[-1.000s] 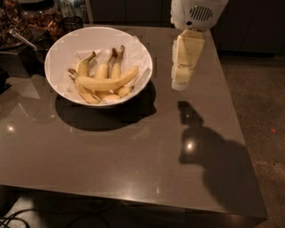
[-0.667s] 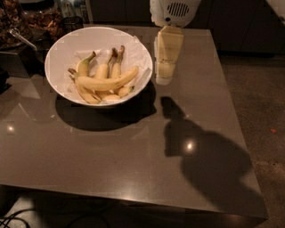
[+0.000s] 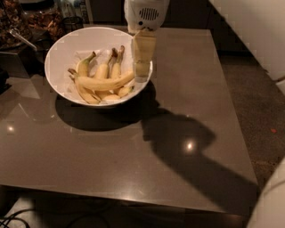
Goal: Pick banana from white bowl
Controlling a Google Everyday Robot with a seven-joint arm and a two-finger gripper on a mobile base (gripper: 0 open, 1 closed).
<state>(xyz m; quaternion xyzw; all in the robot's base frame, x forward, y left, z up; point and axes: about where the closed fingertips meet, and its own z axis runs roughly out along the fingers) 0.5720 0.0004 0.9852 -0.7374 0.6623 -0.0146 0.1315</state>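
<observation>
the pincer [image 3: 141, 75] hangs straight down from the arm's white housing [image 3: 147, 13], which has a small vent grille on its face, and its lower end sits over the near right edge of the white bowl [image 3: 60, 58], just inside the rim. how far open the pincer is cannot be told from this angle, and nothing can be seen lifted in it. the banana [image 3: 104, 83], the longest one, lies on its side across the bowl to the left of the pincer. its thin dark stem points away from the pincer and its blunt tip ends just beside the pincer's lower end. whether the two touch cannot be told. behind the banana, further left of the pincer, three shorter bananas [image 3: 103, 69] lean side by side with their brown or greenish stems pointing up toward the far rim, and the ends of a few more show beneath the long one. crinkled white paper [image 3: 84, 54] lines the bowl under the fruit. the bowl stands on a dark, glossy desk [image 3: 133, 169] at its far left part, and casts a round shadow in front of it. the arm's broad shadow [image 3: 187, 151] runs across the desk below and to the right of the pincer, with a bright spot of reflected light in it. well to the left of the pincer, beyond the bowl, stand dark containers [image 3: 26, 22] with brownish contents. to the right of the desk is speckled floor [image 3: 258, 89].
</observation>
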